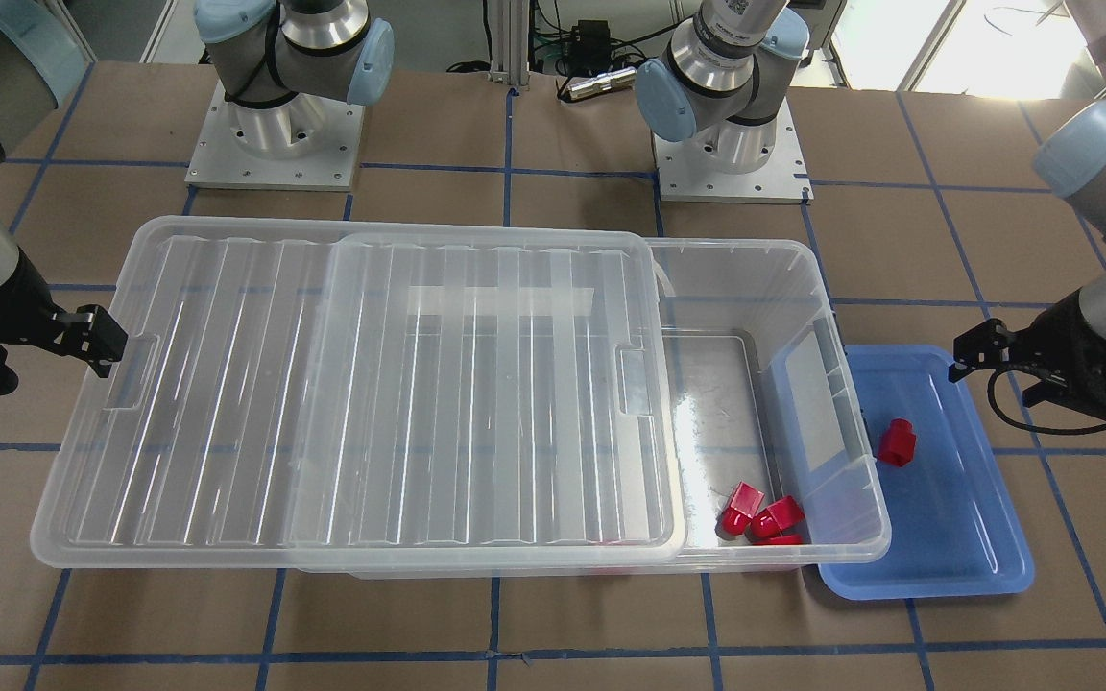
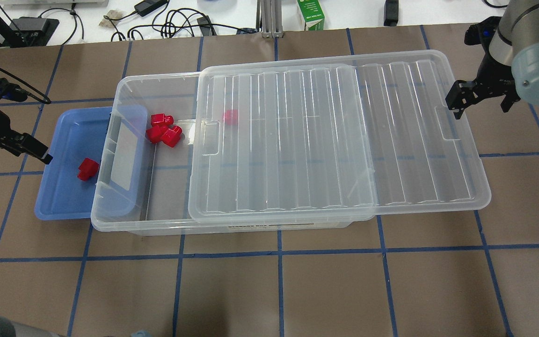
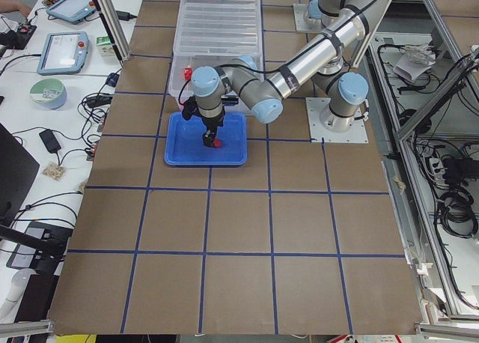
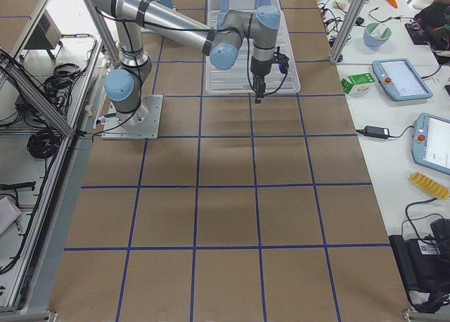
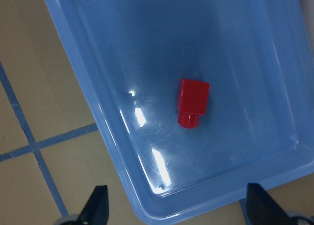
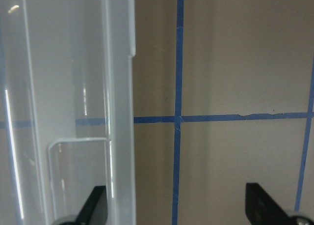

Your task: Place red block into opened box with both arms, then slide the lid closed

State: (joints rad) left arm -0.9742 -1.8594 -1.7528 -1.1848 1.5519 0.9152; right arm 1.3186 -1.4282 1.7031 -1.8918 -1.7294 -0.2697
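One red block [image 5: 193, 101] lies alone in the blue tray [image 2: 59, 196], also seen as the red block [image 2: 87, 169] [image 1: 896, 442]. My left gripper [image 5: 179, 210] hangs open over the tray's outer rim, apart from the block; it shows as the left gripper [image 2: 31, 147] [image 1: 980, 350]. The clear box [image 2: 157, 80] is open at its tray end. Its ribbed lid [image 2: 335, 140] is slid toward my right side and overhangs that end. My right gripper [image 6: 176, 210] stands open at the lid's outer short edge by the handle slot, seen too as the right gripper [image 2: 461, 100] [image 1: 92, 336].
Several red pieces [image 2: 163, 128] lie in the box's open end, and one more red piece [image 2: 230, 117] shows under the lid. The blue tray is tucked partly under the box's end. A green carton [image 2: 310, 14] and cables sit beyond the table's far edge.
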